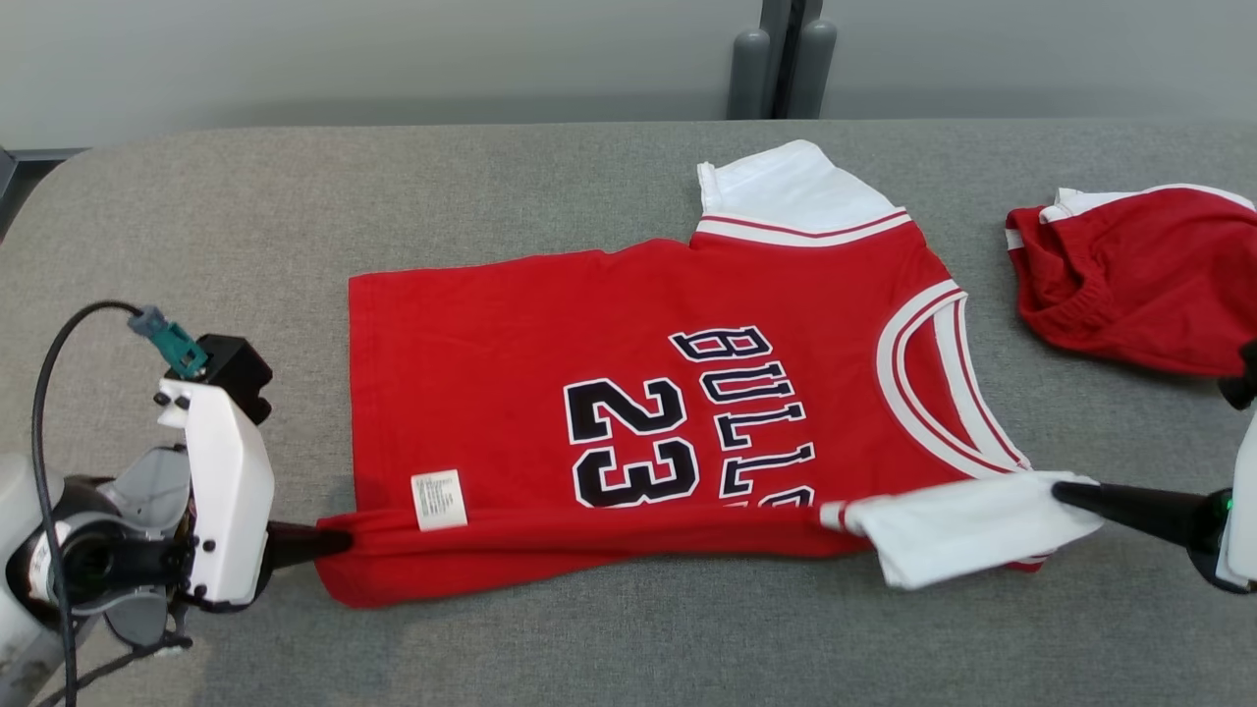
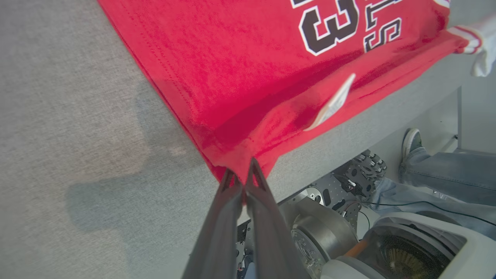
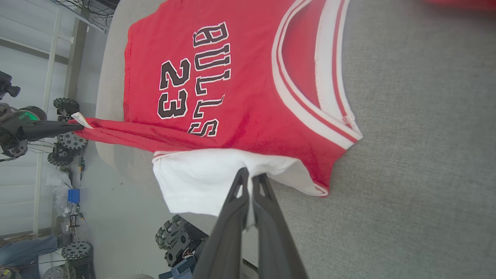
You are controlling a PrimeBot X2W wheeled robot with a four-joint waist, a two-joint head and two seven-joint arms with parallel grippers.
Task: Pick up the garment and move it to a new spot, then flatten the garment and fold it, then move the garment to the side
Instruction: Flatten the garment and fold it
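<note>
Left gripper (image 1: 334,540) and right gripper (image 1: 1065,488) point inward toward each other, each clamped on the garment (image 1: 491,373).

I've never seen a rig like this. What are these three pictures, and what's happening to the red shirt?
A two-armed robot is folding clothes. One picture looks down from its head; the other two come from wrist cameras looking along each gripper's dark fingers. On the grey table lies a red jersey, with another red garment to its right. The left gripper is shut on the jersey's hem corner, the right gripper on its white sleeve.
</note>
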